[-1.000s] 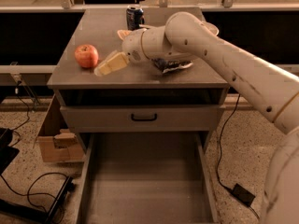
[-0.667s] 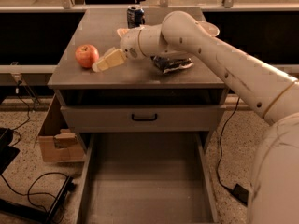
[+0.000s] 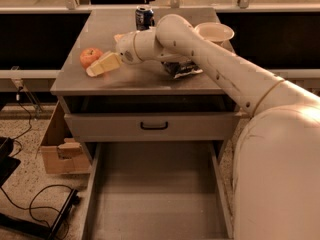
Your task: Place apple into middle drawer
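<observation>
The apple (image 3: 90, 57), red-orange and round, sits on the cabinet top (image 3: 125, 81) near its left edge. My gripper (image 3: 101, 65) reaches in from the right, low over the top, with its tip right beside the apple's lower right side; I cannot tell whether they touch. The middle drawer (image 3: 159, 194) is pulled out wide at the bottom of the view, and its flat grey floor is bare. My arm (image 3: 225, 79) crosses the right half of the cabinet top.
A closed drawer front with a black handle (image 3: 154, 126) sits above the open drawer. A soda can (image 3: 144, 17) and a white bowl (image 3: 214, 32) stand at the back of the top, and a dark snack bag (image 3: 182, 70) lies under my arm. A cardboard box (image 3: 60, 154) and cables (image 3: 35, 204) lie on the floor at left.
My gripper has moved left across the cabinet top, closing the gap to the apple. The apple has not moved.
</observation>
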`<state>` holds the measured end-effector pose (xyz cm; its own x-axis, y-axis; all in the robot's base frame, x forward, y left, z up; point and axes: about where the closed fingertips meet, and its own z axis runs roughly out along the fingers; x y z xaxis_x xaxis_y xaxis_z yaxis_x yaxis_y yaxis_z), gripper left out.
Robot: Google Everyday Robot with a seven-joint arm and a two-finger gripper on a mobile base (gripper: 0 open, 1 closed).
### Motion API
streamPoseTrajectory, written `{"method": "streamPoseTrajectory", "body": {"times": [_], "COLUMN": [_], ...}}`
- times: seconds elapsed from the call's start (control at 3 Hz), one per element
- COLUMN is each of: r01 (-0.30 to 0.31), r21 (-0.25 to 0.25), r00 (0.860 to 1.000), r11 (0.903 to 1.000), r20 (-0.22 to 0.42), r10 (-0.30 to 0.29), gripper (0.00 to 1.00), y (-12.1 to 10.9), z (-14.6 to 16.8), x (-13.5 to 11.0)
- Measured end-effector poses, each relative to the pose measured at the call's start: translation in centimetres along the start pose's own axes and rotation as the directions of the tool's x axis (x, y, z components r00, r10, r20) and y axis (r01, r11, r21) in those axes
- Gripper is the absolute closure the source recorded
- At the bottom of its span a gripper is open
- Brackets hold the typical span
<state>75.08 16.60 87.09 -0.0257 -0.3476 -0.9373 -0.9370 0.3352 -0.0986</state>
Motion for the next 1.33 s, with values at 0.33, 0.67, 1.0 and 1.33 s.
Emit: {"method": "streamPoseTrajectory", "body": {"times": [0.33, 0.67, 1.0, 1.33], "r01": [-0.018, -0.009, 0.003, -0.008], "r21": [-0.029, -0.050, -0.077, -0.099], "r00": [1.000, 1.000, 0.999, 1.000], "r11": [0.9994, 0.9987, 0.9970, 0.9950], "r20": [0.002, 0.026, 0.039, 0.021], "r10": [0.018, 0.011, 0.000, 0.010], "gripper": [0.00, 0.15, 0.39, 0.71], "y": [0.4, 1.2, 2.4, 3.0], "z": [2.1, 3.4, 4.7, 5.9], "x": [0.1, -0.6, -1.2, -0.4]}}
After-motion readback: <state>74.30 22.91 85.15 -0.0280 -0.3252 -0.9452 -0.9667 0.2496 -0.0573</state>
